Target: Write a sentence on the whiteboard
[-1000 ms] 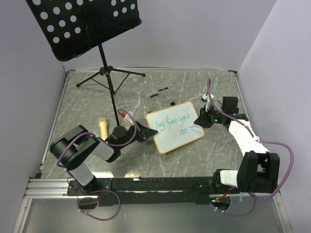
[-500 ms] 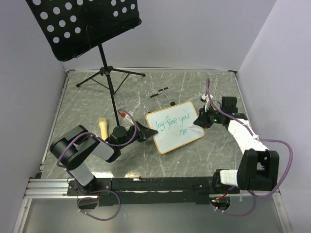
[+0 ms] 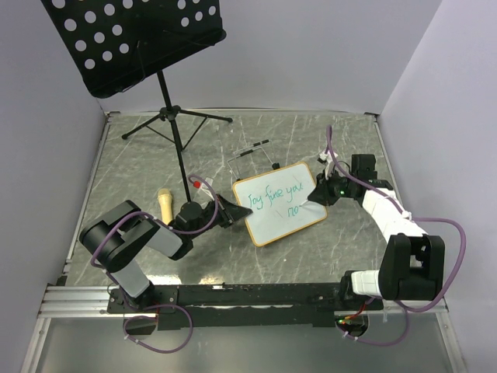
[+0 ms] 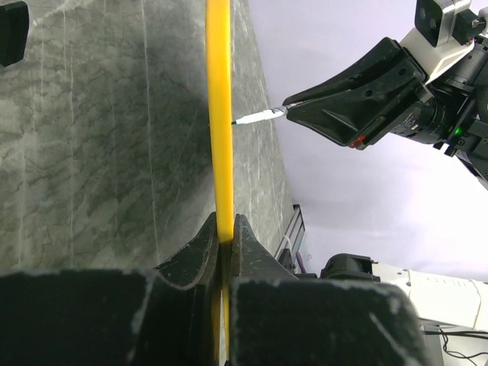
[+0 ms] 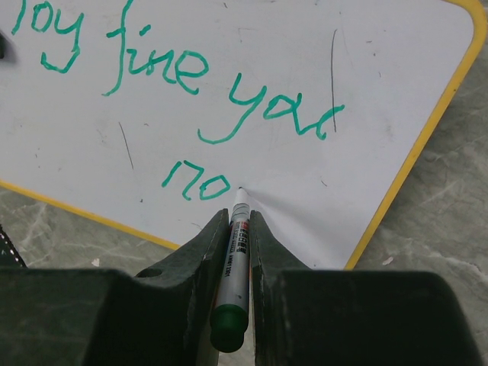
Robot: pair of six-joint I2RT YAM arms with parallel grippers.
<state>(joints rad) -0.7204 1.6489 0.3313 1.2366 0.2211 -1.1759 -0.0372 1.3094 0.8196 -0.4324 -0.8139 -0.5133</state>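
The whiteboard (image 3: 273, 210), white with a yellow frame, lies mid-table and bears green writing in two lines. My left gripper (image 3: 230, 215) is shut on the board's left edge; in the left wrist view the frame (image 4: 219, 114) shows edge-on between my shut jaws (image 4: 226, 229). My right gripper (image 3: 317, 194) is shut on a green marker (image 5: 235, 259). In the right wrist view the marker's tip touches the whiteboard (image 5: 320, 69) just right of the second line of writing, with the right gripper (image 5: 233, 221) low over the board's near edge.
A black perforated music stand (image 3: 132, 43) on a tripod (image 3: 175, 124) stands at the back left. A thin wire easel (image 3: 252, 155) lies behind the board. A small tan cylinder (image 3: 165, 203) lies left of the left gripper. Grey walls close in three sides.
My right gripper has shifted slightly left over the board with the marker. The left arm and the board have not moved.
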